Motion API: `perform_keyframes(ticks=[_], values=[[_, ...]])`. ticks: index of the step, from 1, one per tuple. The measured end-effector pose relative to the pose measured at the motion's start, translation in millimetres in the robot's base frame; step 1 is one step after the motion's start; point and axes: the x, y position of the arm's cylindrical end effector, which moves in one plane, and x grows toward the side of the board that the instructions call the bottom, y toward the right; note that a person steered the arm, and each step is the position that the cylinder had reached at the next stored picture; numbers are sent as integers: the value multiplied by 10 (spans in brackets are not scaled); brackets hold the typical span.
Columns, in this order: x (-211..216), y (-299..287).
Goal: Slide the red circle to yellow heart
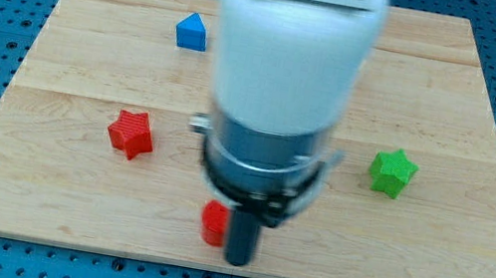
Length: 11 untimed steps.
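Red circle (213,222) sits near the surface (53,218) bottom edge, touching the tip (238,260) on its right: end effector is a bare rod, grips nothing. Yellow heart not visible, likely behind the arm.

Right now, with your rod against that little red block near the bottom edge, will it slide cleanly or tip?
The red block looks squat and rigid, so it probably slides rather than tips. My tip sits at its right side, so an off-centre push may turn it. The wooden board looks smooth.
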Motion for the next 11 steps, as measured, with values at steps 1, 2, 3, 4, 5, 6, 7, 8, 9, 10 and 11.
perform_keyframes(ticks=[1, 2, 3, 4, 5, 6, 7, 8, 9, 10, 11], values=[[-724, -372], [-1148, -481], [-831, -486], [-991, -855], [-1526, -952], [-1645, -651], [-1666, -1119], [-1812, -1194], [-2131, -1144], [-1977, -588], [-1978, -352]])
